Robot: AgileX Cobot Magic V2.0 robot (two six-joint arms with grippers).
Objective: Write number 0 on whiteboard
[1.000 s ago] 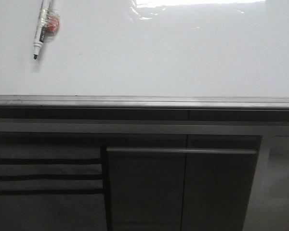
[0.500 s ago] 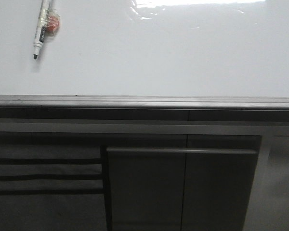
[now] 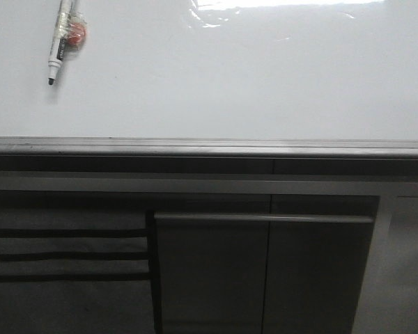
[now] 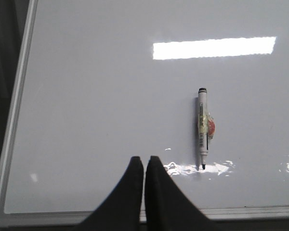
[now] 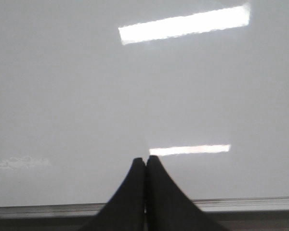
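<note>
Glossy white fills most of the scene: the whiteboard (image 3: 251, 76) lies flat across the work surface, its sheen catching long bright reflections of ceiling lights. A grey metal edge rail (image 3: 209, 147) runs along the board's near edge in the front view, and below it stand dark grey cabinet panels (image 3: 265, 271) with a row of dark horizontal slots to the left.

A marker pen (image 3: 61, 40) lies on the board toward its far left corner, uncapped, with its black tip pointing toward the near edge and slightly to the left. A strip of clear tape wraps the barrel, and a small red-orange blob (image 3: 76, 35) sits against the pen's side under that tape. In the left wrist view the same pen (image 4: 203, 127) rests flat on the board, well apart from the left gripper (image 4: 144, 166) and off to one side of it.

Both grippers hover near the board's near edge. The left gripper's two black fingers are pressed together with nothing between them. The right gripper (image 5: 145, 166) shows the same: fingers together, holding nothing, over a bare stretch of white surface.

No drawn stroke shows on the board in any view; the number 0 is not yet written.
</note>
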